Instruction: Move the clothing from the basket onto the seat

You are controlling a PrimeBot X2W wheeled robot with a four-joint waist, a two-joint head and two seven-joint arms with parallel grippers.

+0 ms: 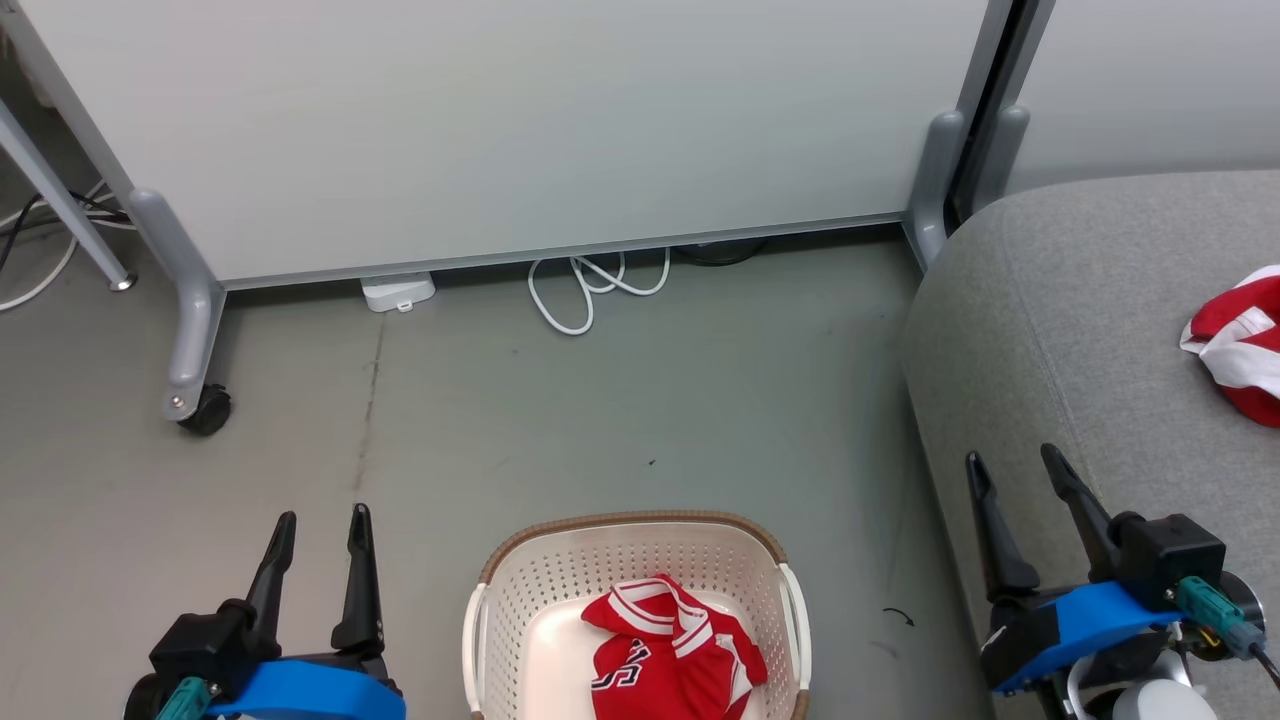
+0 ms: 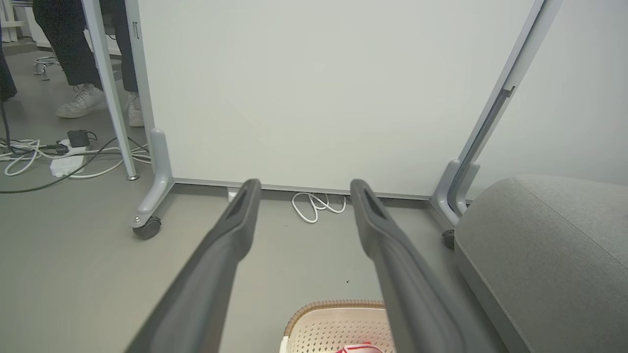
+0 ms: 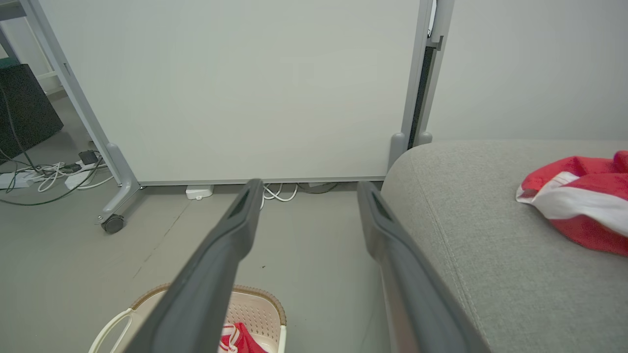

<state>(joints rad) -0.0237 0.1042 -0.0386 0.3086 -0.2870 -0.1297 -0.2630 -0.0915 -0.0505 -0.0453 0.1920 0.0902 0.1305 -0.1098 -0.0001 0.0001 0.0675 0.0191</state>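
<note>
The basket (image 1: 560, 575) stands on the floor (image 1: 600, 420), near side, approx. in the centre, btw. the two arms. Inside it one red garment (image 1: 672, 655) w/ white stripes lies crumpled on the bottom, more in the right half. The second garment (image 1: 1238, 340), also red & white, lies already on the seat (image 1: 1080, 330), at the far right, cut by the picture edge and well apart from the basket. The seat is right of the basket, w/ its rounded corner near the partition (image 1: 500, 130).

The left end effector (image 1: 324, 515) hangs over the floor, left of the basket. Its fingers are spread wide, w/ nothing btw. them. The right end effector (image 1: 1011, 455) is over the near left edge of the seat, fingers also spread and holding nothing. The second garment is farther & more right, not touching it.

On the far side the pale partition stands on grey legs w/ a caster (image 1: 207, 410). Under its lower edge a white cable (image 1: 585, 295) lies in loops beside a small white box (image 1: 398, 292). In the left wrist view, left of the partition, a person (image 2: 64, 44) stands in dark trousers & white shoes (image 2: 81, 102), w/ more cables (image 2: 22, 162) on the floor.
</note>
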